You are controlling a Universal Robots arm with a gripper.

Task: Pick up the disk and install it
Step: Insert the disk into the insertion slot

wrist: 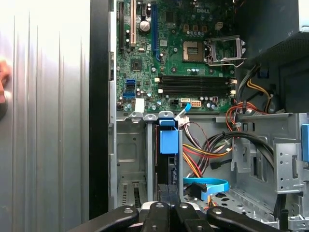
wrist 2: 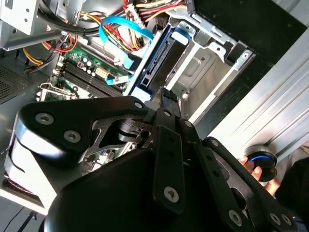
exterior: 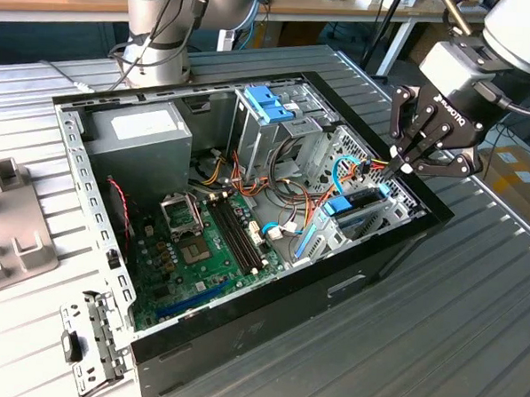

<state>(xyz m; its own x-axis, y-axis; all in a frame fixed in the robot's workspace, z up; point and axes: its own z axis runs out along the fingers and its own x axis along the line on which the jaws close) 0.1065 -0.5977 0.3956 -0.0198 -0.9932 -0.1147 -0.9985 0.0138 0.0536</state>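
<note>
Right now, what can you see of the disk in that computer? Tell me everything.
The disk is a flat dark grey slab in a light-blue plastic frame with a brighter blue tab. It stands on edge, partly sunk into a slot of the metal bay inside the open computer case. The gripper sits shut at its outer end; pinching or only pressing, I cannot tell.

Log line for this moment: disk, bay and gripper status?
dark grey disk in light-blue carrier: on edge inside metal drive bay | black gripper: shut, tips at disk's end
</note>
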